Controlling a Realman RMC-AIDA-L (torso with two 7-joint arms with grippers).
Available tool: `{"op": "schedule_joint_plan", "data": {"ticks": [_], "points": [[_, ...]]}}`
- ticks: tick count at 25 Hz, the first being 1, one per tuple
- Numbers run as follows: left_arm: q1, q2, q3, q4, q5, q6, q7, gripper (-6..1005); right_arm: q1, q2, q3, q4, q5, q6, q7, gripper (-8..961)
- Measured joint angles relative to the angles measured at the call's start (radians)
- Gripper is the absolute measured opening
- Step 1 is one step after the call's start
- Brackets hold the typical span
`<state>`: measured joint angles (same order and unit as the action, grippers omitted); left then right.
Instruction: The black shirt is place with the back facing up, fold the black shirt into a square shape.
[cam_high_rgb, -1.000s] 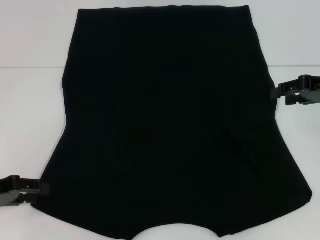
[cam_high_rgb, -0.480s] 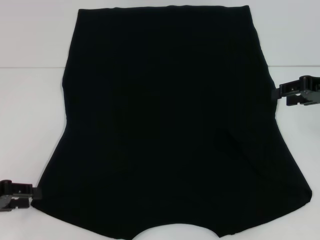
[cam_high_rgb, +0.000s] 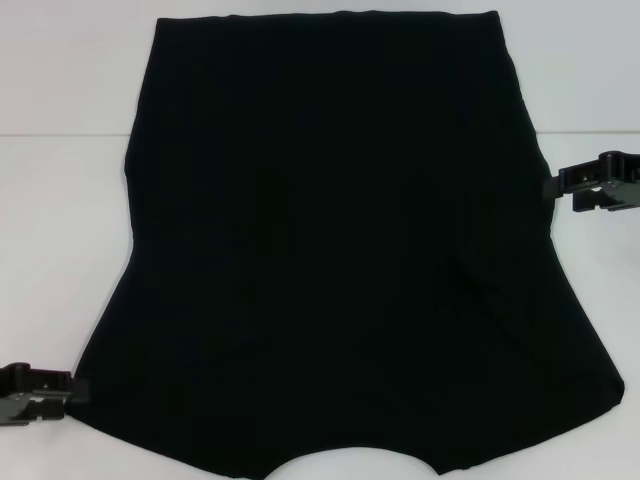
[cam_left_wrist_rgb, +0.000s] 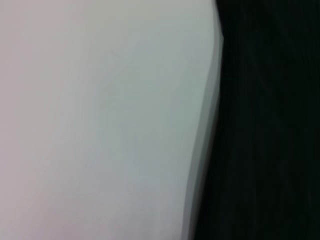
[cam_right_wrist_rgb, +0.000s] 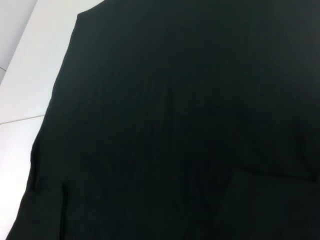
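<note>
The large plain black soft-fabric shirt (cam_high_rgb: 330, 240) lies flat on my white table (cam_high_rgb: 60, 200); my left pincer (cam_high_rgb: 68, 392) touches its near left corner, my right pincer (cam_high_rgb: 552, 187) hovers well above its right edge; whether the left one grips, I cannot tell.

Near hem of the black shirt (cam_high_rgb: 330, 250) cut off by the head view's bottom edge, with only the notch's upper curve showing. Left tool (cam_high_rgb: 62, 392) cropped at the frame's left edge, tips lost against dark cloth, so grip unreadable. Right tool (cam_high_rgb: 562, 188) cropped at the right edge, tips likewise merged with the shirt's side. Blurred cloth border in the left wrist view. No lettering visible anywhere; front side hidden against the table (cam_high_rgb: 60, 210).
</note>
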<state>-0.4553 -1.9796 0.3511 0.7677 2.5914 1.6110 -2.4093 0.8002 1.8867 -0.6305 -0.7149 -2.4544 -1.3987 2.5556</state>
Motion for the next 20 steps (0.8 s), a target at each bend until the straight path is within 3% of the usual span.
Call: {"op": "schedule_joint_plan", "data": {"ticks": [20], "points": [[-0.047,-0.019,0.005,-0.034,-0.007,-0.011,0.008,512,-0.013,-0.002,0.002,0.001,0.001,-0.005,-0.01,610]]}}
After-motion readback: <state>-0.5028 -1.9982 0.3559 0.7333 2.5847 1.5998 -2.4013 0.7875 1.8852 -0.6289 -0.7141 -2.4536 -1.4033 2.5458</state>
